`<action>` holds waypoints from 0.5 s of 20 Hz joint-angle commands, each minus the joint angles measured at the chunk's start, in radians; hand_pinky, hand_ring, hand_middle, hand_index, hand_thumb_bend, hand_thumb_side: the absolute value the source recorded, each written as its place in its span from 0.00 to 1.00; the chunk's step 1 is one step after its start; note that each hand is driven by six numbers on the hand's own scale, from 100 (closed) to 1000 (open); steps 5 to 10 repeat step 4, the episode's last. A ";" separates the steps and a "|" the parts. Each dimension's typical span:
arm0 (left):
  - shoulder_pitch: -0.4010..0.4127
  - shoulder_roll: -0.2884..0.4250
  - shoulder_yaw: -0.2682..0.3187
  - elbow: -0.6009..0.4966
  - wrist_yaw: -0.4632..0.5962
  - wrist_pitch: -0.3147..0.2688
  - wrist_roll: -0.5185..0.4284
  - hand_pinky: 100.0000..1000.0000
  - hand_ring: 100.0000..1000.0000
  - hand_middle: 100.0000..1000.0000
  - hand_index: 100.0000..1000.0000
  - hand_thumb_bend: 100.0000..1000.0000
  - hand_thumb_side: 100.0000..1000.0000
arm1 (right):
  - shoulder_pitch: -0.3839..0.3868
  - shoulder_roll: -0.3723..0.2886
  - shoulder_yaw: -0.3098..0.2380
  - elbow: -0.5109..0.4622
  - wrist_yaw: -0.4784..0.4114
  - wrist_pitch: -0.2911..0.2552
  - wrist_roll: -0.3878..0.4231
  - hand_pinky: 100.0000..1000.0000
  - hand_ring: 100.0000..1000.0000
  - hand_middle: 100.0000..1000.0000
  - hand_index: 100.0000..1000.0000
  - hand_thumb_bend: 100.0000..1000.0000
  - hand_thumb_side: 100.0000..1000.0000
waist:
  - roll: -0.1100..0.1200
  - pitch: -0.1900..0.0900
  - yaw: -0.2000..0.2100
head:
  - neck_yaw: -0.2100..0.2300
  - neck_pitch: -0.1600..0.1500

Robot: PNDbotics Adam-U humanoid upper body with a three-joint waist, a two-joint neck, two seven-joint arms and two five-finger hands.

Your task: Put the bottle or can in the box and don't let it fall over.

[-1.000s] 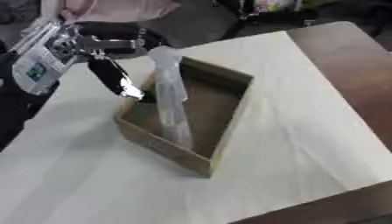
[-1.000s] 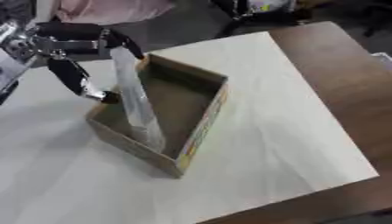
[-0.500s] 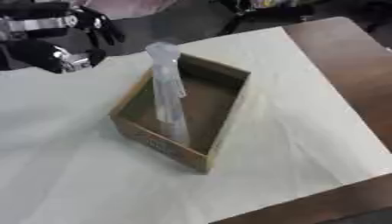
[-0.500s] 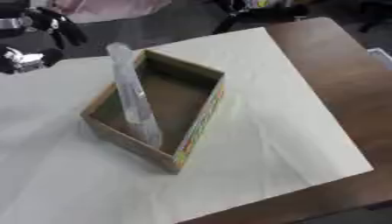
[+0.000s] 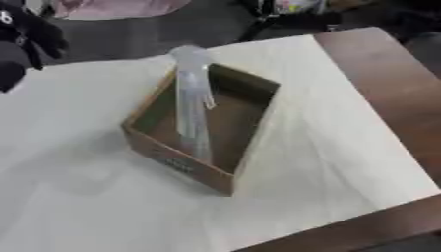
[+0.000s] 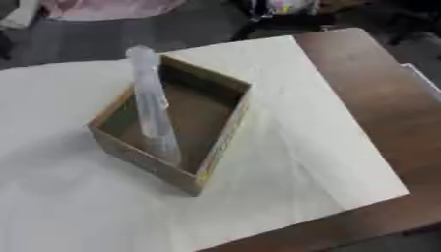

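A clear plastic bottle (image 5: 191,103) stands upright inside the brown cardboard box (image 5: 172,160), close to the box's near wall, and its cap rises well above the rim. Nothing touches it. My left hand (image 5: 30,37), black, shows only at the upper left corner of the left eye view. It is well clear of the box, holds nothing, and its fingers hang relaxed. In the right eye view the hand is out of the picture. My right hand shows in neither view.
The box sits on a white cloth (image 5: 86,206) that covers most of a brown wooden table (image 5: 388,83). Bare wood runs along the right and the near right edge. Past the far edge lie a pink thing (image 5: 120,7) and dark clutter on the floor.
My left hand has let go of the bottle and drawn back up and to the left, away from the box. The bottle stays upright. The camera has shifted a little.
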 commanded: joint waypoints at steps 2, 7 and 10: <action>0.104 -0.055 0.069 -0.147 0.116 0.076 0.224 0.49 0.64 0.68 0.89 0.00 0.65 | -0.005 -0.020 -0.015 0.003 0.002 -0.017 -0.004 0.79 1.00 0.74 0.89 0.00 0.37 | -0.015 -0.009 0.005 | -0.002 -0.011; 0.152 -0.106 0.081 -0.169 0.135 0.100 0.258 0.49 0.64 0.69 0.90 0.00 0.67 | -0.007 -0.016 -0.013 0.007 0.001 -0.021 -0.003 0.79 1.00 0.74 0.89 0.00 0.36 | -0.027 -0.007 0.008 | 0.006 -0.016; 0.152 -0.106 0.081 -0.169 0.135 0.100 0.258 0.49 0.64 0.69 0.90 0.00 0.67 | -0.007 -0.016 -0.013 0.007 0.001 -0.021 -0.003 0.79 1.00 0.74 0.89 0.00 0.36 | -0.027 -0.007 0.008 | 0.006 -0.016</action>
